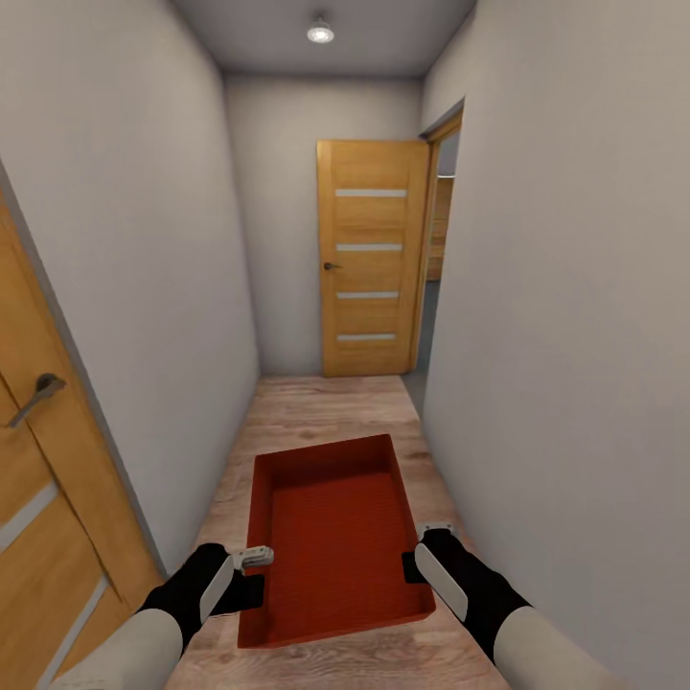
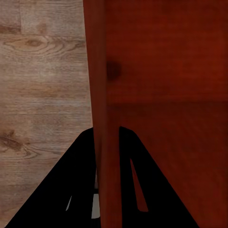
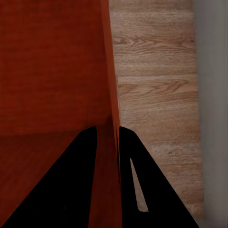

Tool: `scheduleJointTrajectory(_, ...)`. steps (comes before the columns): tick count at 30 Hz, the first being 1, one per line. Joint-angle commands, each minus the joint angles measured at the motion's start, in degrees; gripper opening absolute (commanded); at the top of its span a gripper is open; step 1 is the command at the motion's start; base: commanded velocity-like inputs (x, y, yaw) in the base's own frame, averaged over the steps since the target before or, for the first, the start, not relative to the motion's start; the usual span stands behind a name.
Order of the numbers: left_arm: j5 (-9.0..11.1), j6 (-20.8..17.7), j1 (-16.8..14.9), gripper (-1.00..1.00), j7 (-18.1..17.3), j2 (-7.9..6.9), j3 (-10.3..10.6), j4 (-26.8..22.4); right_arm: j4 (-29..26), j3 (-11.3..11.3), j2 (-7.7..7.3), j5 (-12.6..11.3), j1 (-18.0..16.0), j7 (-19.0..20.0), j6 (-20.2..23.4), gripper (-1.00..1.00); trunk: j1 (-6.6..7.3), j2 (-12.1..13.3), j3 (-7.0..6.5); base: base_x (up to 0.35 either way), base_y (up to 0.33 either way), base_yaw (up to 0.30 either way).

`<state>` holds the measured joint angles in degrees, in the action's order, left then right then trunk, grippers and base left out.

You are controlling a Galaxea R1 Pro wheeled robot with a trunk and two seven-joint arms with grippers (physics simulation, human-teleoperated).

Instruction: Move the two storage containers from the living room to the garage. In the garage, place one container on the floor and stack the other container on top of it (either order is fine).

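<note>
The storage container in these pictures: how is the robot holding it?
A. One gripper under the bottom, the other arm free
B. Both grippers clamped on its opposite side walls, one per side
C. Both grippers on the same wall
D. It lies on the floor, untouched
B. The left gripper pinches the left wall of the storage container and the right gripper pinches the right wall; each wrist view shows a wall between the fingers.

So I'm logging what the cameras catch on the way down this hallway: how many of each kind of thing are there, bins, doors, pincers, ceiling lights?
Orange-red storage container: 1, held by both pincers
Wooden doors: 2, the far door and the near left door
Pincers: 2, the left pincer and the right pincer
Ceiling light: 1
Total: 6
</note>
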<state>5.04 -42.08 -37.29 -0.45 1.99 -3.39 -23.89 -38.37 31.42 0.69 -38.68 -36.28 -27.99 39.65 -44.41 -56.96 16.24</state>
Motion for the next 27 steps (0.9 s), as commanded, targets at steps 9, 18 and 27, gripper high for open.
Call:
scheduleJointTrajectory(9, 0.67, -0.28, -0.07, -1.0, 0.19, 0.21, -0.47, -0.11, -0.04, 0.74, -0.01, -1.11, -0.02, -0.49, 0.07, -1.0, -0.04, -0.05, 0.07, 0.334, 0.0, 0.0)
scheduleJointTrajectory(18, 0.67, -0.28, -0.07, -1.0, 0.19, 0.21, -0.47, -0.11, -0.04, 0.74, 0.01, -1.04, -0.02, -0.55, 0.07, -1.0, -0.04, -0.05, 0.07, 0.334, 0.0, 0.0)
scheduleJointTrajectory(27, 0.67, -0.28, -0.07, -1.0, 0.19, 0.21, -0.47, -0.11, -0.12, 0.74, 0.01, -1.06, -0.02, -0.58, 0.07, -1.0, -0.04, -0.05, 0.07, 0.335, 0.0, 0.0)
